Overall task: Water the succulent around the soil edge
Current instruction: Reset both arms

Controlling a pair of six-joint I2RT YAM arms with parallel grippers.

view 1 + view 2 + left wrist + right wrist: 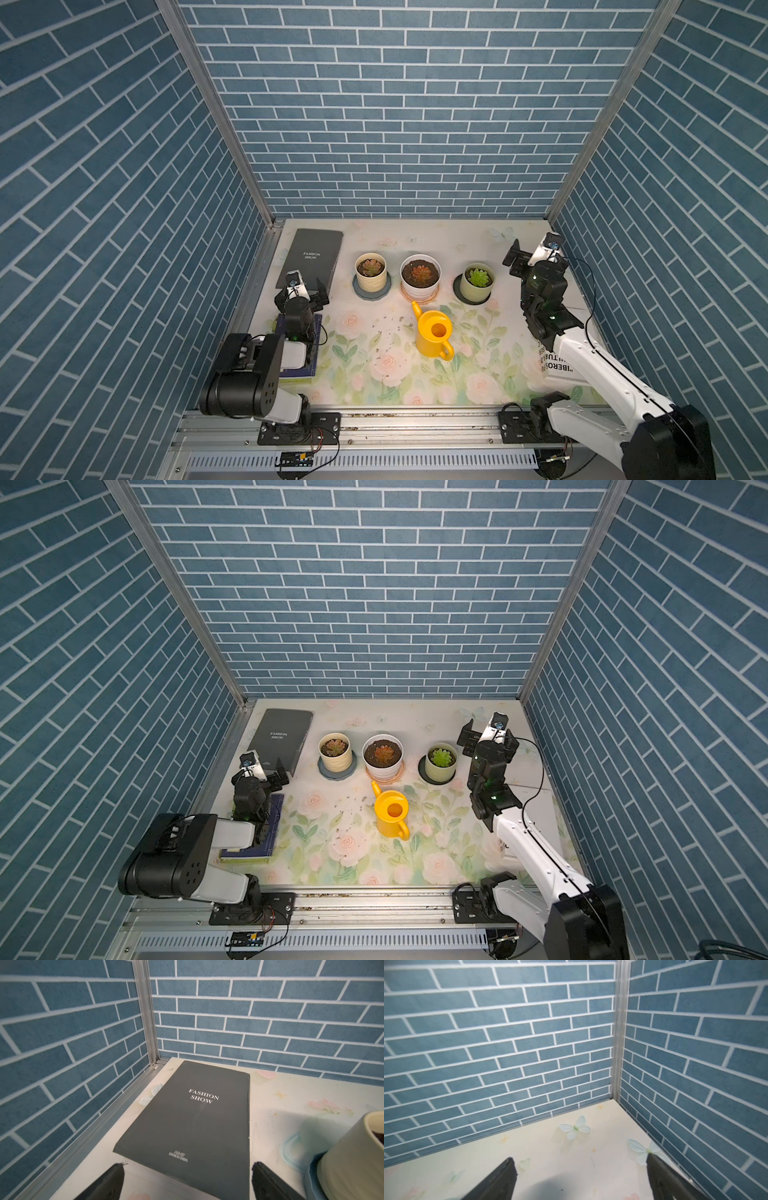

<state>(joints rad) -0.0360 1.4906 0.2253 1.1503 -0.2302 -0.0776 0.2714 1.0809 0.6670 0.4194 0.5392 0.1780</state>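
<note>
Beyond the watering can (434,332), the succulent (370,267) sat potted. The left gripper (188,1165) and right gripper (580,1157) both gaped, empty.

Found book (187,1115) flat on table (374,245), under & ahead of L gripper (302,291) tips. Saw the succulent (370,267) just R of L gripper, in pot (371,284) on saucer (358,293); 2nd pot (419,291) further R, 3rd pot (477,293) near R gripper (536,259), on its L. Spotted watering can (434,336) betw. both grippers, back toward arm bases from 2nd pot. Noted another book (316,336) behind L gripper, under that arm.
</note>
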